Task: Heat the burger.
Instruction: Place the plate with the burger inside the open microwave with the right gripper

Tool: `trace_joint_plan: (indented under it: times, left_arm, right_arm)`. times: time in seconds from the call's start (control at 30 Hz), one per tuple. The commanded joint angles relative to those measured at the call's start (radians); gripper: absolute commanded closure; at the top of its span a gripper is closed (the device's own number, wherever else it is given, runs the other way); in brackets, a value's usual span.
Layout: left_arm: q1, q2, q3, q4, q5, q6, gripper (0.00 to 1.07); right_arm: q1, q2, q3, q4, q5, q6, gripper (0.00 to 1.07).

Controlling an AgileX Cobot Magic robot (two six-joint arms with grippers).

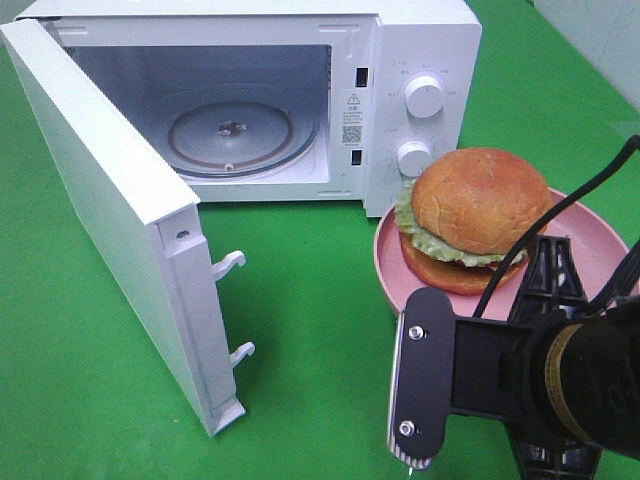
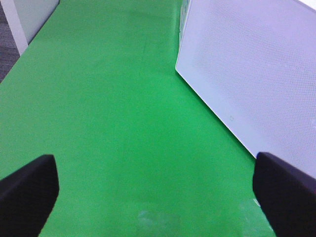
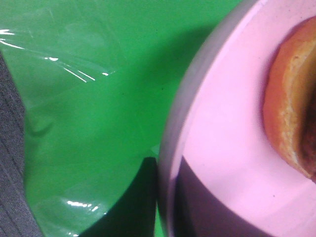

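Right gripper (image 1: pixel 548 268): at plate (image 1: pixel 590 225) near rim, possibly gripping it, could not tell
Left gripper (image 2: pixel 158 197): spread wide, empty
Burger (image 1: pixel 478 215): sat on plate, outside microwave (image 1: pixel 420 40)
Door (image 1: pixel 100 200): stood open
Remaining: loading, shutting, heating

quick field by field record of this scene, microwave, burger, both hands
microwave: door swung wide open, glass turntable bare
burger: whole, on the pink plate, outside the microwave
surface: green cloth
left hand: open, holding nothing, over the cloth
right hand: at the plate's near rim, grip hidden
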Motion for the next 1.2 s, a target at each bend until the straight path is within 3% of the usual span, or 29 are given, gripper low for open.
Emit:
trace_joint_plan:
  times: [0.03,0.4,0.77,1.07,1.2]
  left_arm:
    - [0.003,-0.016,-0.001,0.002,-0.017,0.003,0.06]
    - [0.003,-0.016,-0.001,0.002,-0.017,0.003,0.06]
    - [0.003,-0.016,-0.001,0.002,-0.017,0.003,0.06]
    - [0.003,-0.016,-0.001,0.002,-0.017,0.003,0.06]
    - [0.003,-0.016,-0.001,0.002,-0.017,0.003,0.06]
  right_arm:
    - [-0.001,-0.008,-0.001,-0.096,-0.008,-0.023,1.06]
    - [-0.002,-0.008,-0.001,-0.121,-0.099,-0.12,1.07]
    - [-0.135,-0.008,-0.001,-0.131,-0.234,-0.285,1.07]
    - [-0.19,-0.008,-0.001,-0.126,-0.353,-0.423,1.07]
    - [-0.238,-0.008,-0.001,-0.079,-0.443,-0.546,1.07]
